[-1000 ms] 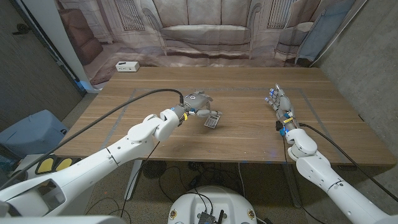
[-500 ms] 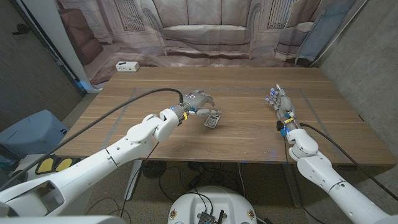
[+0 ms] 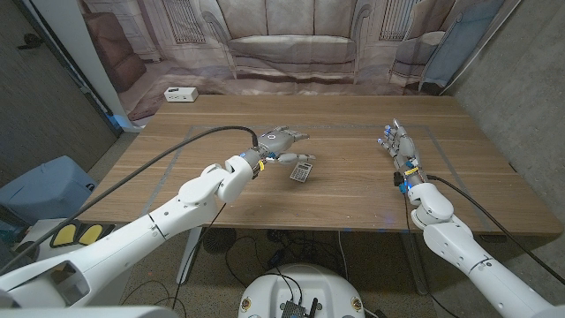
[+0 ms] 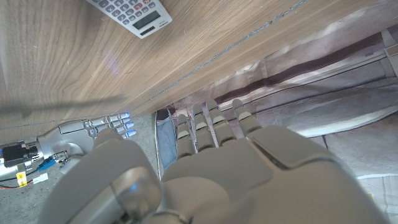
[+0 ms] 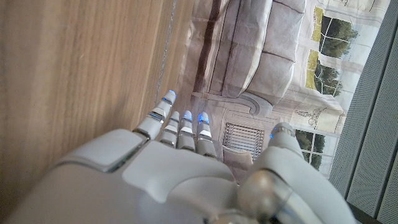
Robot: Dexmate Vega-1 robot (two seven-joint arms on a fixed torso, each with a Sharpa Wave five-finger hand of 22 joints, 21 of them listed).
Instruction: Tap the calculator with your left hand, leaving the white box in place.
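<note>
The calculator (image 3: 302, 170) lies near the middle of the wooden table (image 3: 353, 190). The left hand (image 3: 281, 143) hovers just beside it, fingers spread, holding nothing. The white box (image 3: 180, 94) sits at the far left corner. The right hand (image 3: 399, 148) stands well apart, fingers extended, empty.

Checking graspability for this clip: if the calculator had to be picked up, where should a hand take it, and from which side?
Judging by its pose, pinch the calculator across its long side edges from above. It lies flat and thin on the table, leaving only the edges to hold. The left hand is nearest.
</note>
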